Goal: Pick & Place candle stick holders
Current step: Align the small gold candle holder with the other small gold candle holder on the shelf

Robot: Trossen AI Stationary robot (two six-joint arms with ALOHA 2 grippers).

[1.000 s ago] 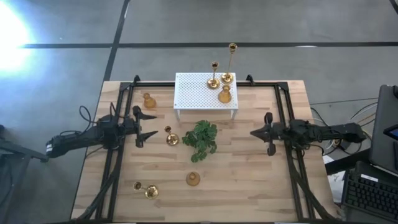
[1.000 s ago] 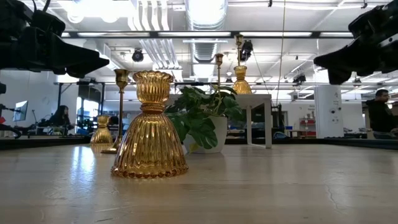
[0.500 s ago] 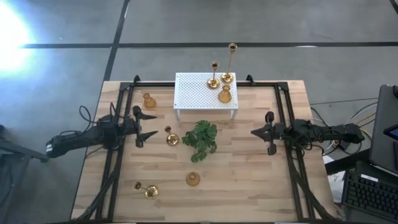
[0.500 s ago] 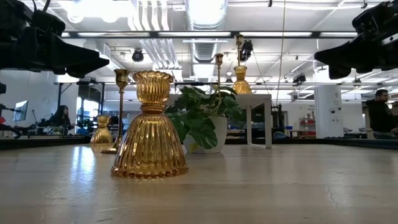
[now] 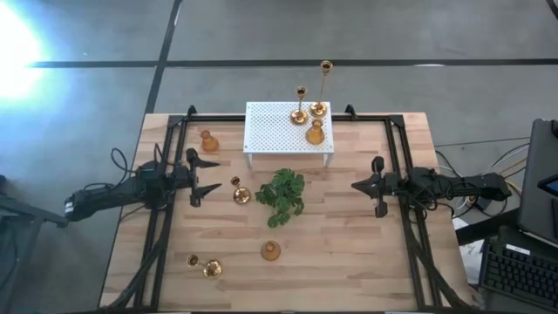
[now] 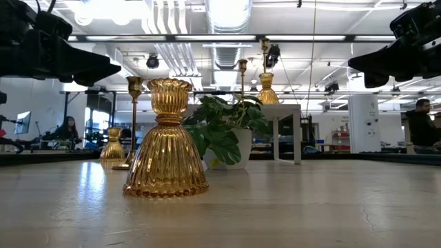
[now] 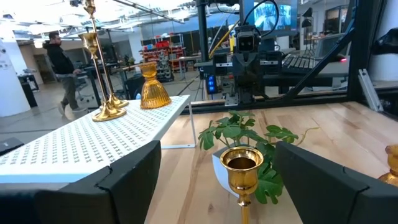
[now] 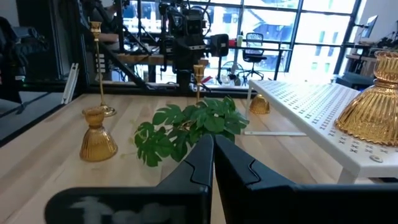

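On the wooden table (image 5: 349,253), the left gripper (image 5: 209,175) hovers above the left side with its fingers spread wide and nothing between them, aimed at a short-stemmed candle stick holder (image 5: 241,194) that stands just beside the green plant (image 5: 282,195); in the left wrist view this holder's cup (image 7: 242,163) sits centred between the two dark fingers (image 7: 130,174). The right gripper (image 5: 364,185) hangs over the right side of the table, its fingers pressed together and empty. Three holders stand on the right end of the white perforated stand (image 5: 270,131) at the far side of the table: a tall thin one (image 5: 320,106), a shorter stem (image 5: 299,114) and a squat one (image 5: 315,133). Another squat holder (image 5: 208,140) stands on the table left of the stand, a third squat holder (image 5: 271,251) sits near the front edge, and a tall holder (image 5: 204,265) stands at the front left.
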